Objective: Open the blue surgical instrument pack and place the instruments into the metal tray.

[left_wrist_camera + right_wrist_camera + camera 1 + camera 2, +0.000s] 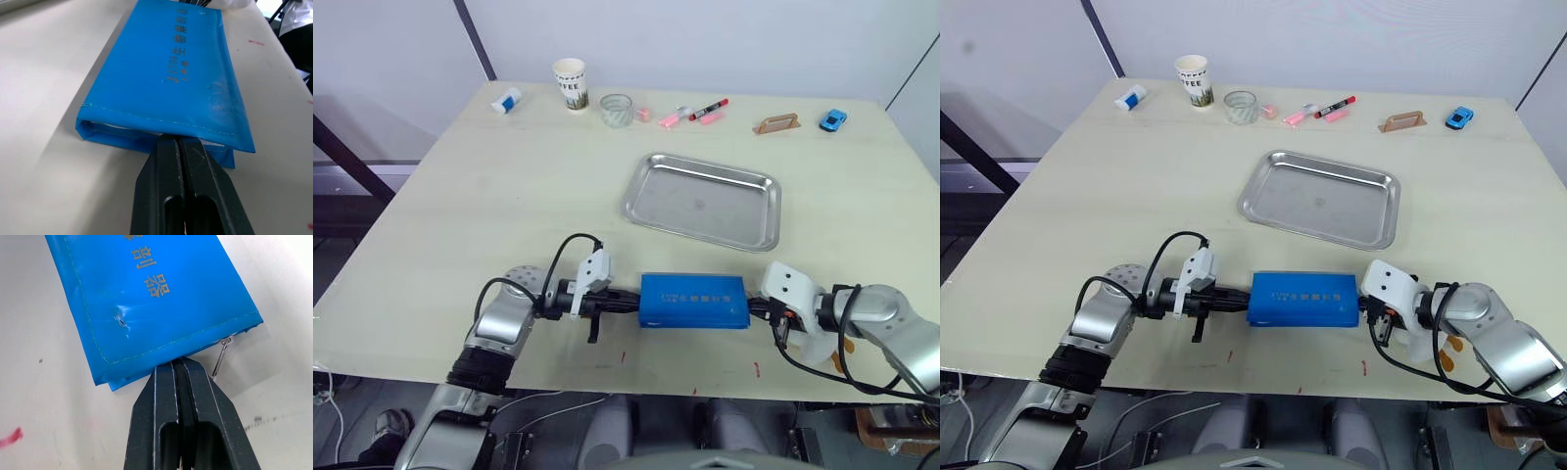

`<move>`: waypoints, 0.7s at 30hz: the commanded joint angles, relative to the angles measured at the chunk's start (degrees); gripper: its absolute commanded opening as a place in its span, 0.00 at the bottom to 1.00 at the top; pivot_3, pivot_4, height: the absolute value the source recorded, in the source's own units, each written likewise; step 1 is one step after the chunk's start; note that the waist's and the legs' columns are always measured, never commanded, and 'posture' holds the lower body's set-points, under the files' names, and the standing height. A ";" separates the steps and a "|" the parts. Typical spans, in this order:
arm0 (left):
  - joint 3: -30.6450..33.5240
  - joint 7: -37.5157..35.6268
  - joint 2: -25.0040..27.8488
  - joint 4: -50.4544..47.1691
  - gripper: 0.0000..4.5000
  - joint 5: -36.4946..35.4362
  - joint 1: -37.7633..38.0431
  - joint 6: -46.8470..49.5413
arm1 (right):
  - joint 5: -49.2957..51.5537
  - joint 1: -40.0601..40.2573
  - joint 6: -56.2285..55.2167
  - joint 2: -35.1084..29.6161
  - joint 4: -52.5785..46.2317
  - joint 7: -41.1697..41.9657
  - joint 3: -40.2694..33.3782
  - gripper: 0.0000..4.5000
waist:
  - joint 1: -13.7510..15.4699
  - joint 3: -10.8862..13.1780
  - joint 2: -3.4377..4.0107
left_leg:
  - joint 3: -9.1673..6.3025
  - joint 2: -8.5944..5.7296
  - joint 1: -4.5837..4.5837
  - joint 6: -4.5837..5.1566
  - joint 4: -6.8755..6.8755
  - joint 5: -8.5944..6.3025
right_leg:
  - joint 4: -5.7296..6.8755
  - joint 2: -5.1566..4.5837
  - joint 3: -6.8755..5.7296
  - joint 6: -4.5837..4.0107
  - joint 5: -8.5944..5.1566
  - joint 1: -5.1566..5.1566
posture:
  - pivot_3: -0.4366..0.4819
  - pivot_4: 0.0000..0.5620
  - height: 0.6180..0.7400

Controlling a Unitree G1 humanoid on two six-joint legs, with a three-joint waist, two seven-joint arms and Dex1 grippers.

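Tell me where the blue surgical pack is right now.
The blue surgical instrument pack lies closed near the table's front edge, just in front of the metal tray, between the left gripper and right gripper.

The pack (694, 301) is bright blue with a line of small pale print and light stitching along its edges. The tray (703, 202) is shiny silver. The table (509, 196) is pale cream, flecked with small red marks near its front edge. Both grippers, left (177, 142) and right (178, 364), have black fingers.
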 commanded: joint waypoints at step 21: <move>-2.11 3.65 -1.90 2.18 0.01 0.53 -1.81 -3.86 | 0.38 3.70 2.64 0.77 -2.67 -0.18 -3.17 0.00 | 0.11 -0.02 0.03 | -0.08 -0.03 0.01 0.00 0.02 0.01 | -0.01 0.00 -0.05 0.01 -0.01 0.09 | 0.48 0.27 1.00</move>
